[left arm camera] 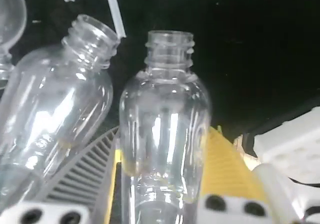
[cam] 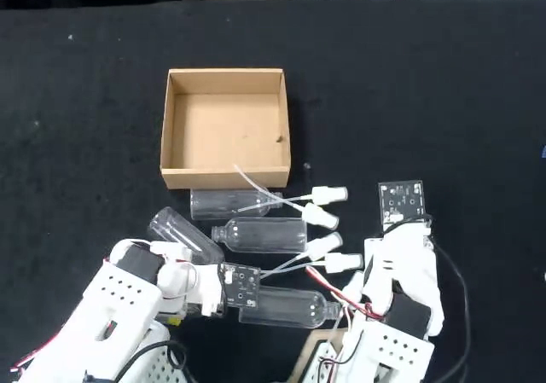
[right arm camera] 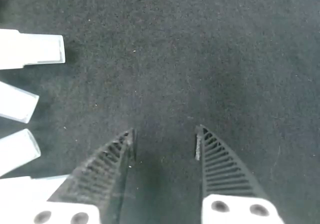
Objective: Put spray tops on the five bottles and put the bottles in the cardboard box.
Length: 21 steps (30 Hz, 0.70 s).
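Bottle (cam: 286, 307) lies flat, neck toward right arm (cam: 405, 268).

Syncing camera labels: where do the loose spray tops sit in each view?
High view: spray tops in a column just right of the lying bottles.
Left wrist view: their thin tubes, beyond the neck of the bottle in the left gripper.
Right wrist view: their white heads on the black table beside the open right gripper.
Shared landmark: that black table.

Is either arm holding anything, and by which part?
Left end effector grips an uncapped bottle by its lower body; right end effector is open and empty.
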{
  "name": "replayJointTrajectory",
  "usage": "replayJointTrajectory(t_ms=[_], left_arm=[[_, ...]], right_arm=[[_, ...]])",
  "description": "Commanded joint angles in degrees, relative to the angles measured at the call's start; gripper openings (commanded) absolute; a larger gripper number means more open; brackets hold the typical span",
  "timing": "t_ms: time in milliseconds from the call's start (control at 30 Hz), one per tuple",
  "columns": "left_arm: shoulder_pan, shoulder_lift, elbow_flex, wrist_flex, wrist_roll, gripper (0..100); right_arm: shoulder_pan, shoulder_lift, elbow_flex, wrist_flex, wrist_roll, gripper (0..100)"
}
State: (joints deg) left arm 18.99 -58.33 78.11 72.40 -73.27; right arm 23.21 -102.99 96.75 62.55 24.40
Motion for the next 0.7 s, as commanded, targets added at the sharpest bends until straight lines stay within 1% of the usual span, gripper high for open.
replayJointTrajectory(t_ms=[0,100,267,400,467,500,600,667], left_arm=[[0.40,-0.09,-1.80,2.02,0.53,13],[-0.04,-0.09,-6.99,6.95,0.53,14],[-0.13,0.62,-23.25,20.31,0.53,14],[-0.22,0.62,-32.84,27.34,0.88,13],[-0.75,0.62,-33.98,28.40,1.14,13],[-2.07,0.62,-34.42,28.40,1.67,13],[-6.81,0.62,-37.58,28.22,3.34,13],[-11.30,0.62,-41.10,28.13,7.03,13]], right_arm=[[1.23,-3.38,-0.22,-0.09,0.09,17.4],[1.23,-3.38,-0.22,-0.09,0.09,17.4],[1.23,-3.38,-0.22,-0.09,0.09,17.4],[1.23,-3.38,-0.22,-0.09,0.09,17.4],[1.23,-3.38,-0.22,-0.09,0.09,17.4],[1.23,-3.38,-0.22,-0.09,0.09,17.4],[1.23,-3.38,-0.22,-0.09,0.09,17.4],[1.23,-3.38,-0.22,-0.09,0.09,17.4]])
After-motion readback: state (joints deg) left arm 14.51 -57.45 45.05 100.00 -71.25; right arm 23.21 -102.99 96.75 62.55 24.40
